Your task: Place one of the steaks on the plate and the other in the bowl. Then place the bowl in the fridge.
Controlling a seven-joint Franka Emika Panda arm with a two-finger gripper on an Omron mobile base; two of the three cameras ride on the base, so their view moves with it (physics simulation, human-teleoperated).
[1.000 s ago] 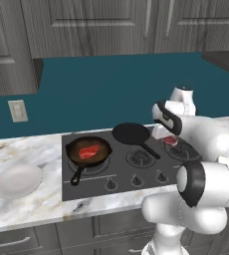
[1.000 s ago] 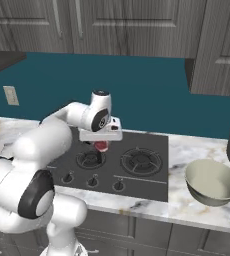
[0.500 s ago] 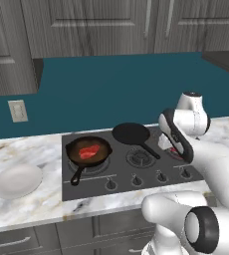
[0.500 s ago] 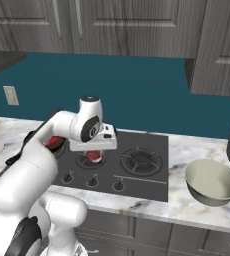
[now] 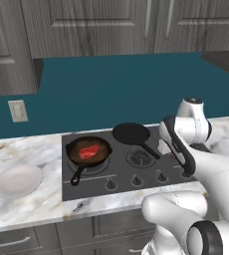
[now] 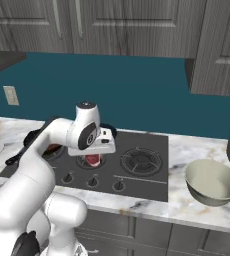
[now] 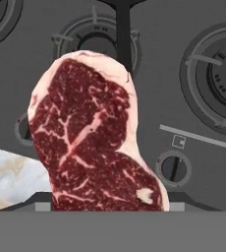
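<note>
- Gripper (image 6: 93, 159) hangs over the stove, pinching one steak (image 7: 93, 142) that dangles below it; from the hand's own camera the meat fills the middle of the view with burners and knobs showing around it, and the fingertips peek out at its lower edges.
- Far off to the hand's left, past the end of the stove (image 5: 136, 169), the white plate (image 5: 17, 180) sits bare on the marble counter (image 5: 42, 204).
- Nearer on that same side, the second steak (image 5: 89, 152) lies in the black skillet (image 5: 88, 151) on the front burner, with an empty black pan (image 5: 131, 133) behind it.
- Well away to the hand's right, beyond the stove's edge, the beige bowl (image 6: 212, 181) waits, standing upright and holding nothing.
- My guess is this steak is headed for one of the two dishes; the bowl looks the easier reach from where the arm is bent.
- To do it well, carry the meat high enough to clear the burner grates and the bowl's rim, keep the squeeze steady since the slab hangs loose, and let go only once it is centred over the hollow, low enough not to bounce out.
</note>
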